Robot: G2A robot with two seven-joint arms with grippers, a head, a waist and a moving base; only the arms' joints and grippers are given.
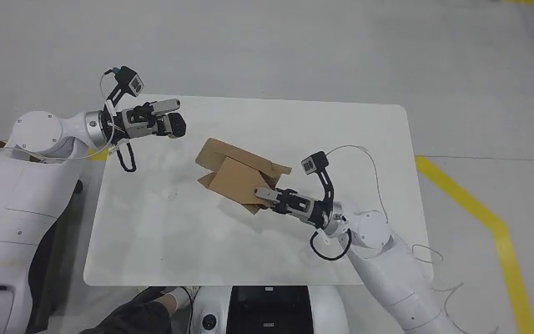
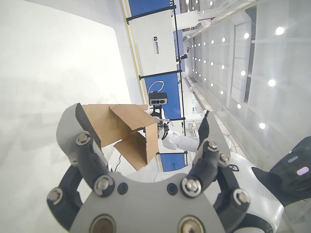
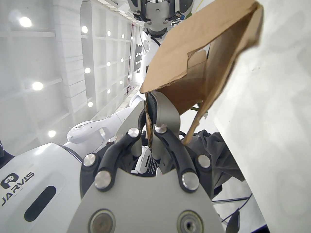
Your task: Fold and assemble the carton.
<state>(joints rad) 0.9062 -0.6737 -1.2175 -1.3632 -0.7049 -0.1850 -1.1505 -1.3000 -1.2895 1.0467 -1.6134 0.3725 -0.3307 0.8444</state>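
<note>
The brown carton [image 1: 236, 171] is held partly unfolded in the air above the middle of the white table [image 1: 167, 242], its panels forming an open sleeve with loose flaps. My right gripper [image 1: 263, 197] is at the carton's near right corner, shut on the edge of a flap [image 3: 148, 112]; the carton [image 3: 209, 47] reaches forward and down from its fingers. My left gripper [image 1: 178, 125] hovers over the table's far left part, apart from the carton. It is open with nothing between its fingers [image 2: 81, 122], and the carton [image 2: 126, 132] shows in the distance beyond them.
A yellow floor line [image 1: 471, 209] runs past the table's right side. Part of a person in dark clothing shows below the table's near edge. Bare table surface lies to the left of and in front of the carton.
</note>
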